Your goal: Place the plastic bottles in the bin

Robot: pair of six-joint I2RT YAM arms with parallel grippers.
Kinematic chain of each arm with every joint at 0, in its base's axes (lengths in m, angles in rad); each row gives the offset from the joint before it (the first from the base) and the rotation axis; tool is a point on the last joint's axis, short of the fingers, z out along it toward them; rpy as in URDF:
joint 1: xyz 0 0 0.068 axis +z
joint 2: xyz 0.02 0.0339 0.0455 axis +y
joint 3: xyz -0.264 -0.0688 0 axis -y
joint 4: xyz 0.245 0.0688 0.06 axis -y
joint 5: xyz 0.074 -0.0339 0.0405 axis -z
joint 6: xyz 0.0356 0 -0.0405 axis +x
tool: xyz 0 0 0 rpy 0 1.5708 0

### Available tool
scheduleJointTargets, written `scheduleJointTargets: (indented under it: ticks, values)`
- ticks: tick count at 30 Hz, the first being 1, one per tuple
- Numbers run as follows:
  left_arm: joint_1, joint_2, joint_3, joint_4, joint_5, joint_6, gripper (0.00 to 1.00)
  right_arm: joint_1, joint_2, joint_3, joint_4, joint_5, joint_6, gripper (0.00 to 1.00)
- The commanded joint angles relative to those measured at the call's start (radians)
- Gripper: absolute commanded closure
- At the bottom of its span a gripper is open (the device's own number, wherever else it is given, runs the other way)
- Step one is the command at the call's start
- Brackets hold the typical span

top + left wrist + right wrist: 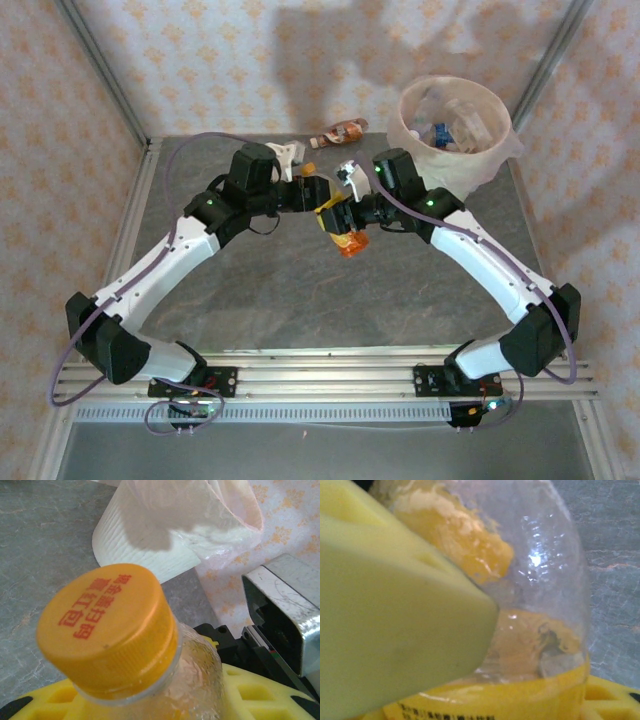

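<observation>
An orange-labelled plastic bottle [348, 241] with an orange cap [105, 630] hangs above the middle of the table, between both grippers. My left gripper [318, 197] is half open around it just below the cap, its yellow fingers [250, 690] on either side of the neck. From the right, my right gripper [342, 214] has its yellow pads [395, 630] pressed on the clear body [540, 580], closing on the same bottle. The bin [478, 165], cream-white with a thin bag, stands at the back right with several bottles [450, 128] inside. Its ribbed wall [140, 555] rises beyond the cap.
A brown-red bottle [340, 132] lies by the back wall. A white camera mount is fixed to the left wrist. Patterned walls and metal frame posts [105, 75] enclose the grey table [300, 300]. Part of the right arm's metal housing [285, 610] sits close beside the bottle.
</observation>
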Motion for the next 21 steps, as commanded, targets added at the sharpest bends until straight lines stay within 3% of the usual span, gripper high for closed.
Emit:
scheduleJointTargets:
  ticks: [1,7,11,14,18,21]
  values:
    - [-0.014,0.023,0.059,0.067,0.069,0.010,0.39,0.011,-0.034,-0.016,0.044,0.021,0.009,0.50]
    - [-0.013,0.002,0.063,0.077,0.112,-0.003,0.17,0.010,-0.052,-0.027,0.052,0.075,0.003,0.56]
    - [-0.014,-0.047,0.049,0.086,0.058,-0.014,0.05,0.009,-0.056,-0.023,0.015,0.134,-0.031,0.56]
    - [-0.013,-0.100,0.028,0.062,-0.093,-0.034,0.00,0.007,-0.065,-0.019,-0.017,0.198,-0.051,0.57]
    - [-0.013,-0.186,-0.033,0.014,-0.390,-0.085,0.00,-0.016,-0.083,0.006,-0.060,0.279,-0.051,0.57]
    - [-0.011,-0.235,-0.089,0.007,-0.514,-0.109,0.00,-0.049,-0.112,0.022,-0.046,0.348,-0.020,0.57]
